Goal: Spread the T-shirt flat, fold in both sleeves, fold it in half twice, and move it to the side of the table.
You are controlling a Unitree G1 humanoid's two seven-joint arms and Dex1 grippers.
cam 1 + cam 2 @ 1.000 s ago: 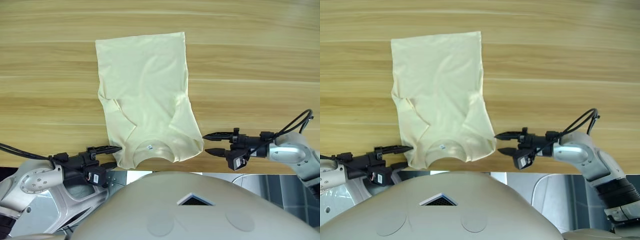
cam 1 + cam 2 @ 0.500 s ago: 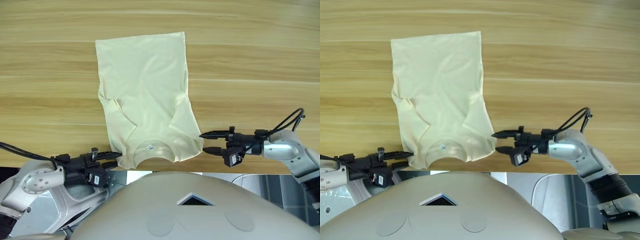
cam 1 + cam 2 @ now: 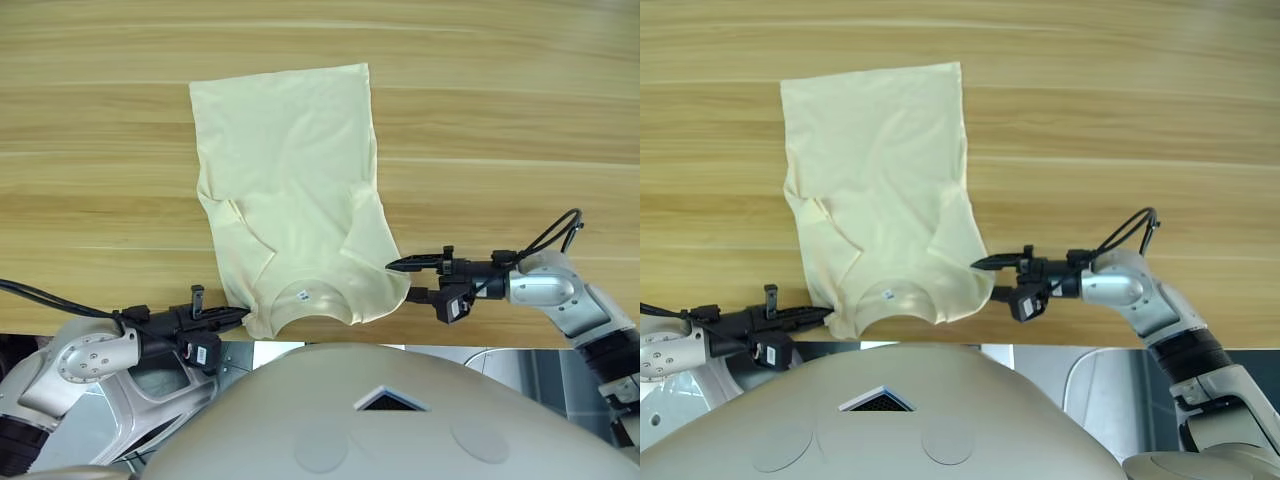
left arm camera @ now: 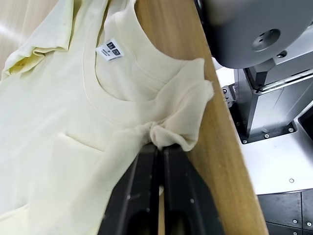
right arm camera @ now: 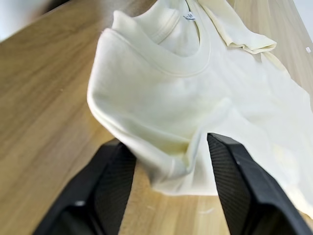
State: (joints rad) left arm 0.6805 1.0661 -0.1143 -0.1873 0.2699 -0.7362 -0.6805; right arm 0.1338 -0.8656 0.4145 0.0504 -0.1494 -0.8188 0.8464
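T-shirt (image 3: 290, 180) on table (image 3: 500, 120), nr front edge

The T-shirt (image 3: 290, 190) is pale yellow and lies face up on the wooden table (image 3: 500, 120), left of centre in the head views. Both sleeves are folded in over the body, so it forms a narrow oblong. Its hem points to the top of the frame and its round neckline (image 3: 305, 300) sits at the table's near edge. A small white label (image 4: 108, 50) shows inside the neckline. The lower left shoulder corner is bunched into a pucker. The lower right corner curls up off the wood.
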